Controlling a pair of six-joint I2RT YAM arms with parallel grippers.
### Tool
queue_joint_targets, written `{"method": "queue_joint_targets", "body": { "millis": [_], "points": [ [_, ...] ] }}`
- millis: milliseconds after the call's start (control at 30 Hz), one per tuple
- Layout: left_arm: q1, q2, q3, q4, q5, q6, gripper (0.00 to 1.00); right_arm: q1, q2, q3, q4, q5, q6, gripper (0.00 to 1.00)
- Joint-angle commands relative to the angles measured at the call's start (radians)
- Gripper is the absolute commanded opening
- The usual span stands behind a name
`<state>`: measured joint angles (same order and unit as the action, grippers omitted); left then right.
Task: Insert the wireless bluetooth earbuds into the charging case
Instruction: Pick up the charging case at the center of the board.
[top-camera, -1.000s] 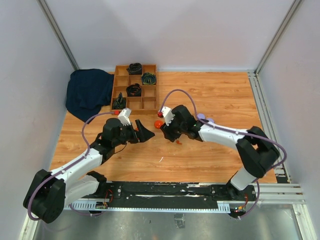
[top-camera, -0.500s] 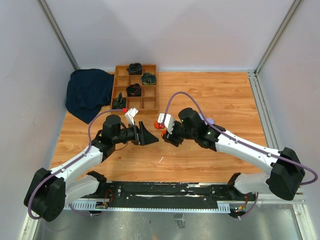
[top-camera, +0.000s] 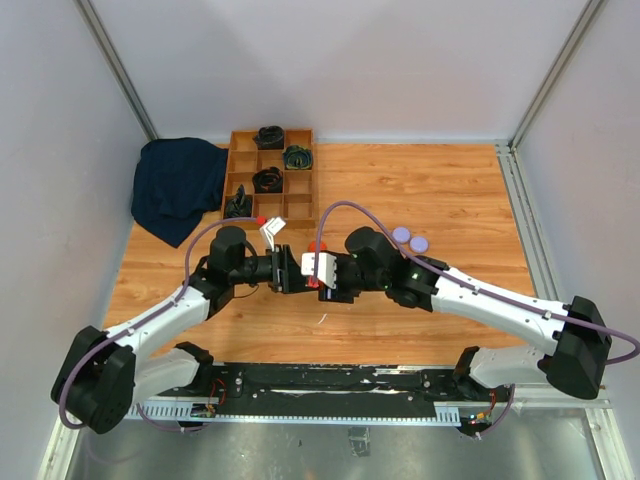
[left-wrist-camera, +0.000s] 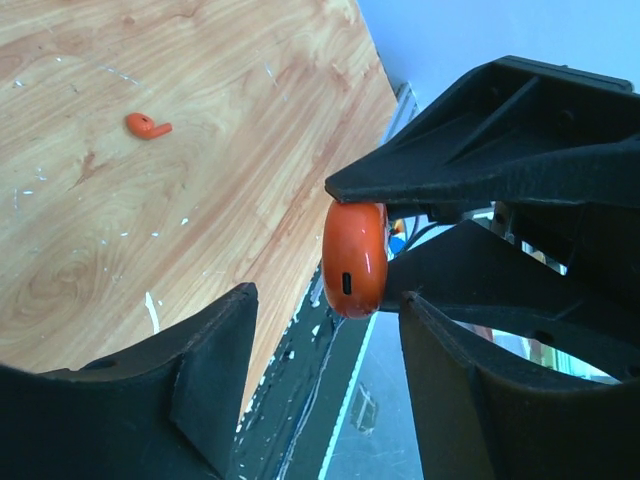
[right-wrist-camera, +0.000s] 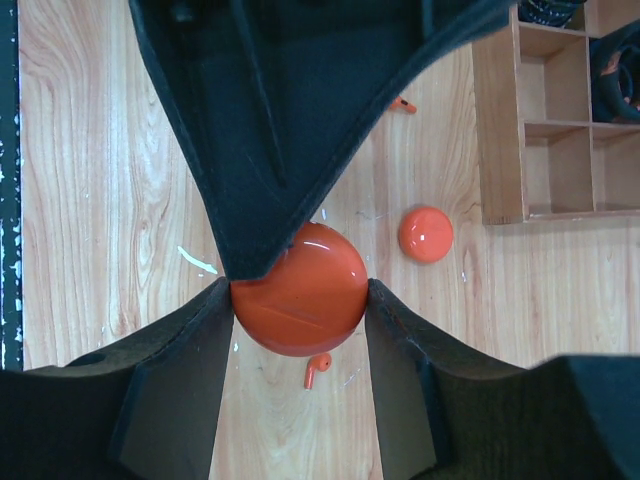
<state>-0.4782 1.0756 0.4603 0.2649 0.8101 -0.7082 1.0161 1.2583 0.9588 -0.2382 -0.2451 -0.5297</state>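
Note:
My right gripper (right-wrist-camera: 298, 286) is shut on a round orange charging case (right-wrist-camera: 312, 298) and holds it above the table. In the left wrist view the case (left-wrist-camera: 355, 258) hangs edge-on just beyond my left gripper (left-wrist-camera: 322, 310), which is open, its jaws wide apart on either side of it. In the top view both grippers meet mid-table, left (top-camera: 290, 271) and right (top-camera: 322, 277). One orange earbud (right-wrist-camera: 318, 370) lies on the wood under the case, another (right-wrist-camera: 403, 104) farther off. The left wrist view shows an orange earbud (left-wrist-camera: 147, 125) on the table.
A second orange disc (right-wrist-camera: 425, 234) lies near the wooden compartment tray (top-camera: 300, 208). Two lilac discs (top-camera: 410, 239) sit behind my right arm. A dark blue cloth (top-camera: 178, 186) lies at the back left.
My right arm swung left and carried the orange case up off the table toward the left gripper. My left gripper moved right until the two met.

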Motion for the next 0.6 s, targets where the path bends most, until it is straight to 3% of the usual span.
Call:
{"method": "queue_joint_targets", "body": {
  "millis": [0, 367, 500, 567],
  "points": [
    [-0.021, 0.024, 0.036, 0.041, 0.039, -0.009, 0.61, 0.032, -0.017, 0.043, -0.019, 0.007, -0.065, 0.51],
    [-0.034, 0.049, 0.047, 0.059, 0.069, -0.009, 0.28, 0.044, -0.014, 0.046, -0.027, -0.013, -0.108, 0.55],
    [-0.034, 0.042, 0.041, 0.065, 0.068, -0.005, 0.06, 0.044, -0.021, 0.042, -0.03, 0.008, -0.109, 0.64],
    [-0.034, 0.029, 0.032, 0.075, 0.058, -0.001, 0.02, 0.042, -0.038, 0.036, -0.032, 0.017, -0.102, 0.71]
  ]
}}
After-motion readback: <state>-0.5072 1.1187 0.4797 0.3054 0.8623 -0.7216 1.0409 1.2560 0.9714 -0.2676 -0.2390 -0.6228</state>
